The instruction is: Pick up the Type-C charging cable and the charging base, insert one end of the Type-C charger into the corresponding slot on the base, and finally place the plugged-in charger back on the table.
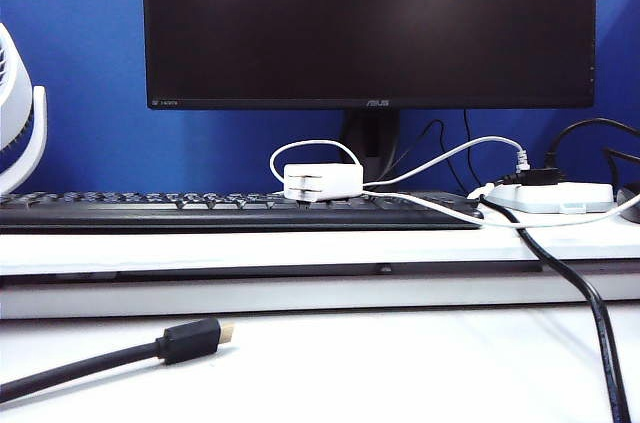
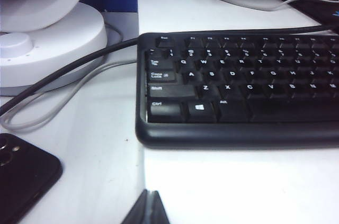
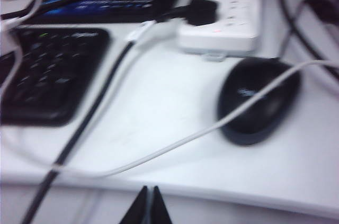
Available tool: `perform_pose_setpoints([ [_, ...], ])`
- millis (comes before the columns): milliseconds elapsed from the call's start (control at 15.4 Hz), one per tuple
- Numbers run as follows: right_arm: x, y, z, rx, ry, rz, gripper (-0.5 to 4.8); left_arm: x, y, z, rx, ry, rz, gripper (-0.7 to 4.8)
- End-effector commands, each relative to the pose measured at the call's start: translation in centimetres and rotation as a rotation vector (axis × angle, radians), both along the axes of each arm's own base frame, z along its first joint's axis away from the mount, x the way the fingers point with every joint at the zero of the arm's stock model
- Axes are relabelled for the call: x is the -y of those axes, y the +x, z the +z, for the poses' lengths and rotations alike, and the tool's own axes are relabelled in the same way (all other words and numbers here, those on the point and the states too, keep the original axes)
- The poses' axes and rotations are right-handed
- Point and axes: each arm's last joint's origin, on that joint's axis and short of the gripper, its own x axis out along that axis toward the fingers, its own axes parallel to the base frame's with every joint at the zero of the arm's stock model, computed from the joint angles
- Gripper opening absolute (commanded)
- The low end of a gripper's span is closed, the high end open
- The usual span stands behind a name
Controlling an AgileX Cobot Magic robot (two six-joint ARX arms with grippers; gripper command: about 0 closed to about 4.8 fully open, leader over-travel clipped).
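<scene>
A small white charging base (image 1: 323, 182) rests on the back rows of a black keyboard (image 1: 230, 211) on the raised step of a white desk (image 1: 330, 363), directly below a dark monitor (image 1: 368, 23). In the exterior view a thin white charging cable (image 1: 305, 146) loops up from the base's left end and arcs back behind it. Whether its plug is already seated in a port cannot be told from here. A second white cord (image 1: 450, 155) runs from beside the base toward a power strip (image 1: 545, 197) at the right, and which strand belongs to which is hard to separate.

Neither arm appears in the exterior view. The left gripper (image 2: 148, 209) shows only as two dark finger tips pressed together, empty, hovering low over bare desk in front of the keyboard's left corner, near a white fan base (image 2: 50, 38) and a black phone (image 2: 21, 173). The right gripper (image 3: 148, 206) is likewise pressed together and holds nothing, poised off the front edge of the step by a black mouse (image 3: 258, 99), with a white cord (image 3: 175, 142) crossing the surface just ahead of it.

The base lies beyond both grippers, farther back on the step and toward the middle. Its long side runs across the desk, parallel to the keyboard. The right gripper looks the closer of the two, judging by the keyboard's right end in its own view. A thick black cable (image 1: 110, 353) with a gold tip lies untouched on the lower desk.
</scene>
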Motion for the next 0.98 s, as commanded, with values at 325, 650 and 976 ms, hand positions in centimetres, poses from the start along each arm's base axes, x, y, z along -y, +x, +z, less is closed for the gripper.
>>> perform_pose_setpoints([
  [325,2.0,-0.4,-4.1,0.138,-0.056,-0.099,-0.06,0.0,0.0,-0.2,-0.017,0.002,-0.001,-0.05],
  [650,2.0,-0.4,-4.3,0.122,-0.032,-0.018,-0.05,0.0,0.0,-0.2,-0.016,0.002,-0.001,-0.05],
  [976,2.0,-0.4,-4.2,0.125,-0.033,-0.021,-0.05,0.0,0.0,-0.2,-0.016,0.002,-0.001,-0.05],
])
